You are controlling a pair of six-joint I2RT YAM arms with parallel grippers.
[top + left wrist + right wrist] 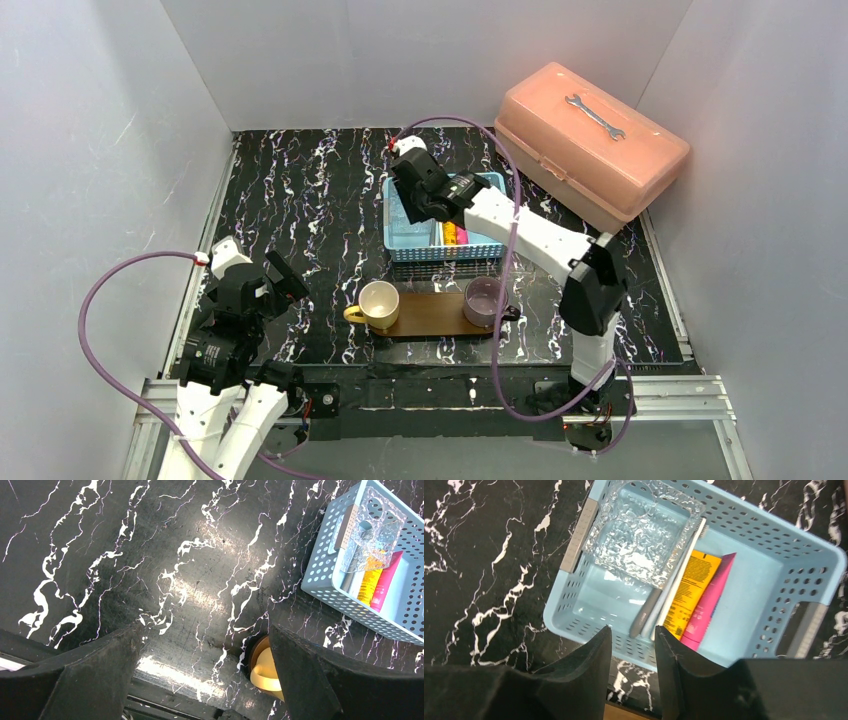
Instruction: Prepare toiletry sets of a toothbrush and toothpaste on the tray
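Thin pale toothbrushes (670,585) lie in the light-blue basket (764,587) beside a yellow toothpaste (691,592) and a pink toothpaste (710,602). My right gripper (633,630) hovers over the basket's near wall, open by a narrow gap with nothing between its fingers. From above, the right gripper (420,208) hangs over the basket's left half. The brown tray (430,312) lies in front of the basket, with a cup at each end. My left gripper (206,630) stands wide open and empty over the black table, left of the tray, and shows from above as the left gripper (280,282).
A yellow cup (378,303) and a purple cup (485,300) stand on the tray. A clear square container (641,530) sits in the basket's left part. A pink toolbox (590,140) with a wrench on top stands at the back right. White walls enclose the table.
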